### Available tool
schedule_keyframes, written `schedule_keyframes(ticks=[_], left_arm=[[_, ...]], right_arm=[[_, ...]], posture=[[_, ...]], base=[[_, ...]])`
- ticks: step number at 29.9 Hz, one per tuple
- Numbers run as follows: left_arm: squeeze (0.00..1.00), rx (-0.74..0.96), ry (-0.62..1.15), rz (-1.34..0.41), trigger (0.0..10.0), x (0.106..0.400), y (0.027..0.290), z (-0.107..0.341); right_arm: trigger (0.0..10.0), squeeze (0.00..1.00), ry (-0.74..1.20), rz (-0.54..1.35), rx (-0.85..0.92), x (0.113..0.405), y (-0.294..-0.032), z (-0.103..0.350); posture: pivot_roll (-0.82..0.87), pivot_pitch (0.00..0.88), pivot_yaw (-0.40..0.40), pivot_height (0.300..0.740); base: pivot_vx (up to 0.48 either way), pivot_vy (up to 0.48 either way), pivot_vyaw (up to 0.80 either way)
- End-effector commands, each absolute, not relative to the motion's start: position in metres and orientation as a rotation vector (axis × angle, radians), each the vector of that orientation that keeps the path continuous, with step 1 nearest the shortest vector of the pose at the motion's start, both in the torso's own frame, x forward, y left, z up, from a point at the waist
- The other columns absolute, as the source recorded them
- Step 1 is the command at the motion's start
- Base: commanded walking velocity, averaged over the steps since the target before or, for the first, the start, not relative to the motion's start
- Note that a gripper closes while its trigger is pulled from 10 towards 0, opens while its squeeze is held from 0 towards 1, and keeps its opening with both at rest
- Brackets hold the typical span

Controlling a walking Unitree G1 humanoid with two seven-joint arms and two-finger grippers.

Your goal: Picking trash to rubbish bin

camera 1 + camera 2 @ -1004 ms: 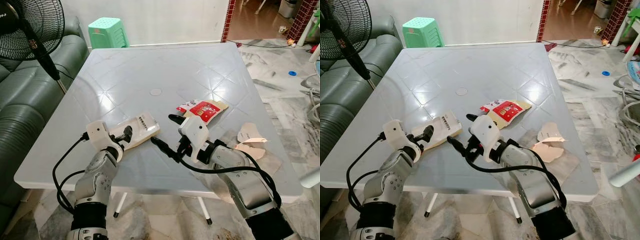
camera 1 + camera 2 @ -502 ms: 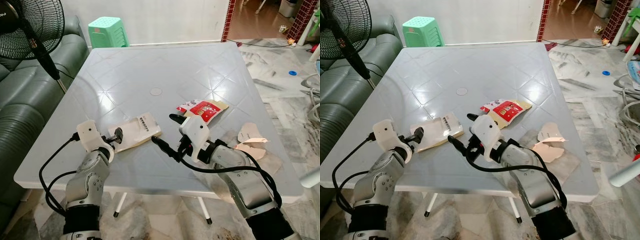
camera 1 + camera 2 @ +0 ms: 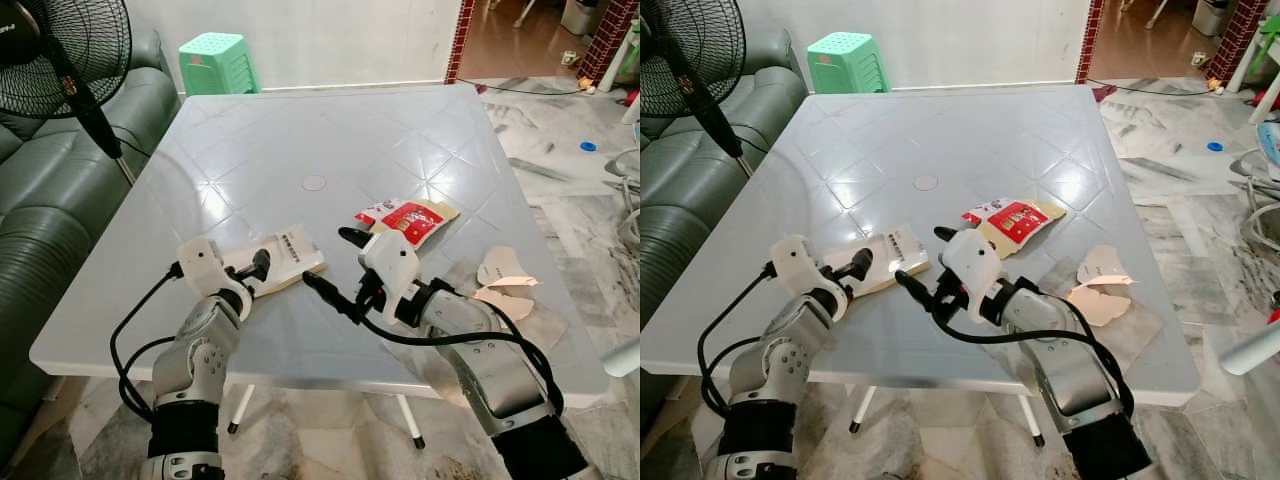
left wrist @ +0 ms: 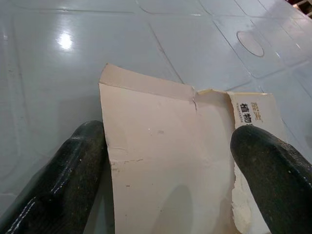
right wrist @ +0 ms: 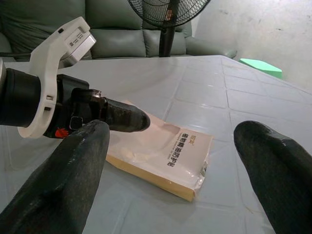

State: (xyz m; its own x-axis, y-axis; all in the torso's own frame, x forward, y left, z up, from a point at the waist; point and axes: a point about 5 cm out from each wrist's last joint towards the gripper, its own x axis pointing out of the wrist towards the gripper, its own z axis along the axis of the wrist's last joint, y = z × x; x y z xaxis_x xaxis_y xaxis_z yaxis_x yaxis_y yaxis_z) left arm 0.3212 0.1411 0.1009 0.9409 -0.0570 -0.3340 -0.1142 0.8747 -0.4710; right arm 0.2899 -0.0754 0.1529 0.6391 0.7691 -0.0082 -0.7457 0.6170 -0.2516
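Your left gripper straddles the flat carton on the counter with fingers wide, right gripper also wide nearby; closing may skid it away ungripped.

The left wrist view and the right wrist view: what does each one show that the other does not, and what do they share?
The left wrist view gives the torn, creased edge of the flat cream packet from close by, between the open fingers of the left gripper, and a round mark in the table.

The right wrist view gives the left gripper from outside, a standing fan, a green sofa and a green stool.

Both show the packet lying on the grey table.
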Motion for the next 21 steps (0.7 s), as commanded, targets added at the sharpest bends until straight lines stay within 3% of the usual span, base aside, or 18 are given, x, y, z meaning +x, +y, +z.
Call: schedule_keyframes(ticks=[1,2,3,4,21], left_arm=[[0.00,-0.509,0.389,0.024,4.0,0.3207,0.1384,0.0935],[0.00,-0.517,0.400,0.026,2.6,0.3201,0.1378,0.0911],[0.00,-0.517,0.400,0.026,2.6,0.3201,0.1378,0.0911],[0.00,-0.522,0.403,0.024,0.0,0.3196,0.1374,0.0900],[0.00,-0.552,0.344,0.055,0.0,0.3191,0.1436,0.0917]], right_arm=[[10.0,0.13,-0.120,0.862,-0.252,0.2918,-0.0757,0.1569],[10.0,0.13,-0.121,0.862,-0.251,0.2918,-0.0753,0.1570],[10.0,0.13,-0.121,0.862,-0.251,0.2918,-0.0753,0.1570],[10.0,0.13,-0.121,0.863,-0.250,0.2914,-0.0751,0.1570],[10.0,0.13,-0.120,0.861,-0.251,0.2918,-0.0758,0.1569]], posture=[[-0.04,0.049,0.064,0.740],[-0.04,0.049,0.064,0.740],[-0.04,0.049,0.064,0.740],[-0.04,0.051,0.064,0.740],[-0.04,0.053,0.061,0.740]], base=[[0.000,0.000,0.00],[0.000,0.000,0.00],[0.000,0.000,0.00],[0.000,0.000,0.00],[0.000,0.000,0.00]])
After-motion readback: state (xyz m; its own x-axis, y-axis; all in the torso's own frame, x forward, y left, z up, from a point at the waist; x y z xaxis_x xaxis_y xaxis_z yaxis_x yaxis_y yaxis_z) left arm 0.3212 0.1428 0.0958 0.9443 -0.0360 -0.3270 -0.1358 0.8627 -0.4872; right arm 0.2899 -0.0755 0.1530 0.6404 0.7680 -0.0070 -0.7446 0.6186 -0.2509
